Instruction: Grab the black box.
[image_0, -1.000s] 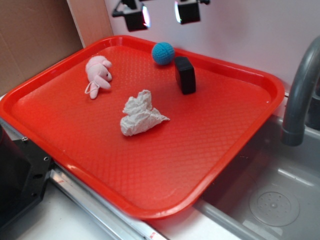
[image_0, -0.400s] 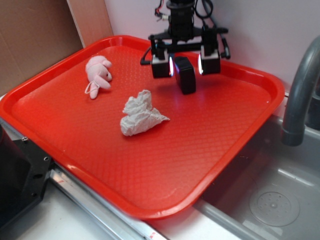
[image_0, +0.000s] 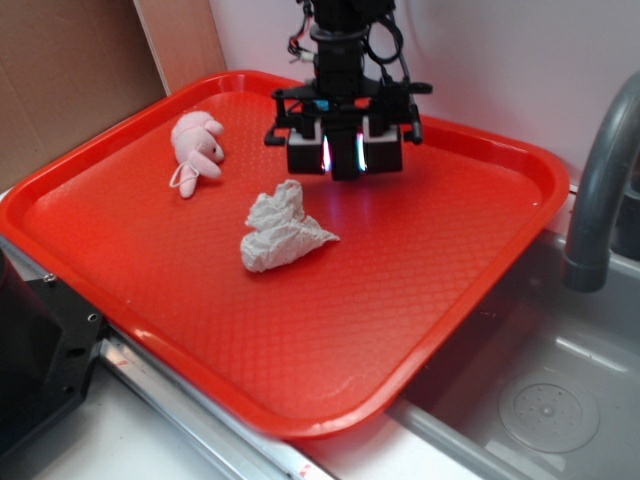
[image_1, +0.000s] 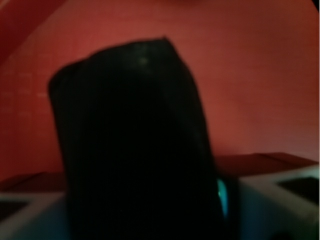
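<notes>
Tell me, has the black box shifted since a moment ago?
Yes. The black box, now pinched in the gripper, sits slightly left of before, nearer the crumpled tissue on the red tray.

The arm is pointed straight down over the far side. The gripper (image_0: 345, 152) is held low, and its two fingers (image_0: 304, 152) are closed on the black box (image_0: 346, 158).

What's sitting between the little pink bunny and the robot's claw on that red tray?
Nothing: in the exterior view only bare red tray lies between the pink bunny and the gripper. The crumpled white tissue sits nearer the camera.
</notes>
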